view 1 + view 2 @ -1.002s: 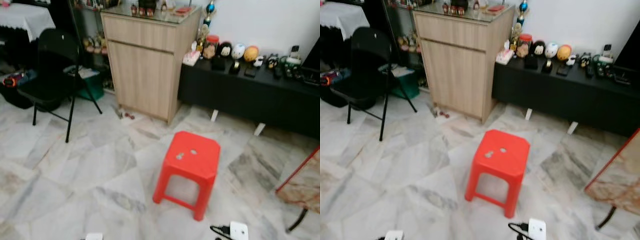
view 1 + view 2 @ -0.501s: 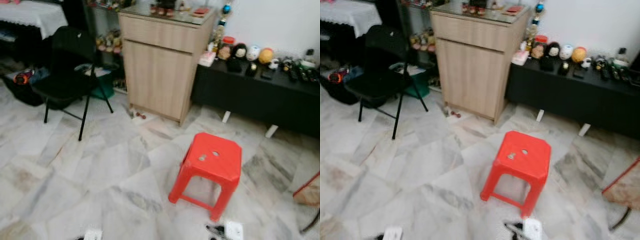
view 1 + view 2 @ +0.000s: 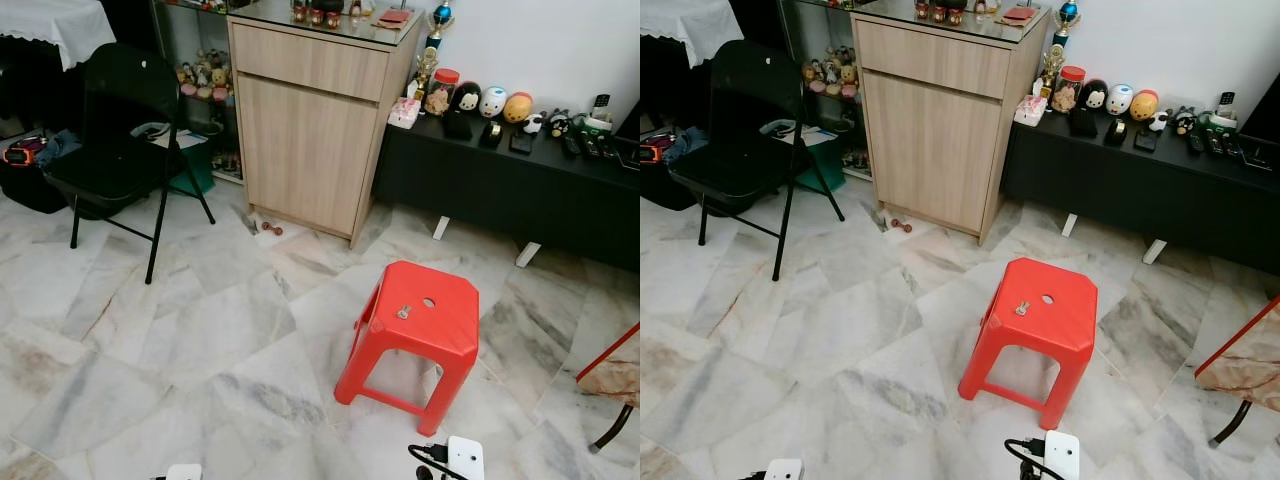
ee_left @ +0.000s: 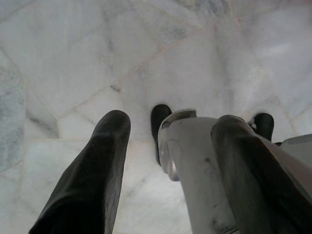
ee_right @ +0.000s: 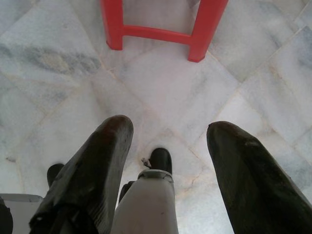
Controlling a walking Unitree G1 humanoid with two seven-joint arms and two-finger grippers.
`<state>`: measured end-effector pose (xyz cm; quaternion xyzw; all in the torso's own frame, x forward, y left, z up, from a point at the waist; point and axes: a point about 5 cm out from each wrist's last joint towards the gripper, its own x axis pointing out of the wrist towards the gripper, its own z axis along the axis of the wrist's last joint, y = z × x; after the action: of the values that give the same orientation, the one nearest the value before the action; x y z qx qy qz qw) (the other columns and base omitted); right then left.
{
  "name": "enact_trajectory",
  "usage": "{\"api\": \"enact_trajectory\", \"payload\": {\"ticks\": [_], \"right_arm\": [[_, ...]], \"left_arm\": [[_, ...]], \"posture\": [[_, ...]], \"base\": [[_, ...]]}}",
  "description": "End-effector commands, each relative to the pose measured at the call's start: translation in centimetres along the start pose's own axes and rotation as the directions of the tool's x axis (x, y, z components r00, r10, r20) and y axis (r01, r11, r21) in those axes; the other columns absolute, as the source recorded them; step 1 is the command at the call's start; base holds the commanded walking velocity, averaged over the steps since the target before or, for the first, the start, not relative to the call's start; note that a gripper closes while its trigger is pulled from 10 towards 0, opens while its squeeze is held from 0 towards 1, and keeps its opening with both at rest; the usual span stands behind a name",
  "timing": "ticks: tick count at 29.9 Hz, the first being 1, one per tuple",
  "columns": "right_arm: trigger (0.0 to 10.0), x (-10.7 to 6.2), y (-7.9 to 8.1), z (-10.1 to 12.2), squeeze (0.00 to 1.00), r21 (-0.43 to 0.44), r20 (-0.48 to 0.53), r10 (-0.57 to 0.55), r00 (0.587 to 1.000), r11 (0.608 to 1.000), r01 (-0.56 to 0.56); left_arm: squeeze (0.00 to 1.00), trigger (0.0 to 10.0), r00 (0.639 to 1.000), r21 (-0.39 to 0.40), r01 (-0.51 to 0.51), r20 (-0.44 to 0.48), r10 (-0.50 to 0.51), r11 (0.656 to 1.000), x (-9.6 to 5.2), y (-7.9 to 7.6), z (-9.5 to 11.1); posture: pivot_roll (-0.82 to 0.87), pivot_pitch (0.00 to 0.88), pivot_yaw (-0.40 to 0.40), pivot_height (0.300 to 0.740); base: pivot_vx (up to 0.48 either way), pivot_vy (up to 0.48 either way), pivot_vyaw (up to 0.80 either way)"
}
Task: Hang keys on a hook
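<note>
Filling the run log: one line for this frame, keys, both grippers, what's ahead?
keys: on red stool | left gripper: open, empty, over floor | right gripper: open, empty, near stool legs | ahead: wooden cabinet

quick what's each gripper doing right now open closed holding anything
Left gripper: open, holding nothing, pointing down at the marble floor.
Right gripper: open, holding nothing, near the red stool.

a stool [image 3: 418,335] stands on the floor [image 3: 180,340] with keys [image 3: 403,312] on its seat. behind it a cabinet [image 3: 310,120] stands against the wall, a chair [image 3: 115,150] to its left, a low bench [image 3: 520,190] to its right.
</note>
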<state>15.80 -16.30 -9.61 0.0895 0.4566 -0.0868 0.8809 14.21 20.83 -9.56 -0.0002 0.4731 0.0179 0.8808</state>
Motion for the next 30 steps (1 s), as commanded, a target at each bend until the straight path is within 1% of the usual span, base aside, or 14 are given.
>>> {"api": "enact_trajectory", "payload": {"ticks": [1,9,12,30], "right_arm": [[10.0,-0.02,-0.46,0.07,0.0,0.016,0.006,-0.016,1.0,1.0,0.015],[10.0,-0.01,-0.45,0.08,0.0,0.011,0.006,-0.014,1.0,1.0,0.013],[10.0,-0.01,-0.45,0.09,0.0,0.008,0.006,-0.013,1.0,1.0,0.013],[10.0,-0.01,-0.46,0.1,0.0,0.004,0.006,-0.009,1.0,1.0,0.009]], "left_arm": [[0.0,10.0,1.0,0.012,0.016,-0.019,-0.016,1.0,0.05,-0.76,-0.36],[0.0,10.0,1.0,0.011,0.017,-0.017,-0.016,1.0,0.12,-0.91,-0.2],[0.0,10.0,1.0,0.01,0.017,-0.016,-0.017,1.0,0.13,-0.92,-0.14],[0.0,10.0,1.0,0.007,0.02,-0.011,-0.019,1.0,0.14,-0.93,-0.08]], "posture": [[0.08,0.0,-0.092,0.74],[0.08,0.0,-0.091,0.74],[0.08,0.0,-0.092,0.74],[0.09,0.0,-0.093,0.74]], "base": [[0.0,0.0,0.0],[0.0,0.0,0.0],[0.16,0.0,0.0],[0.283,0.0,0.0]]}}
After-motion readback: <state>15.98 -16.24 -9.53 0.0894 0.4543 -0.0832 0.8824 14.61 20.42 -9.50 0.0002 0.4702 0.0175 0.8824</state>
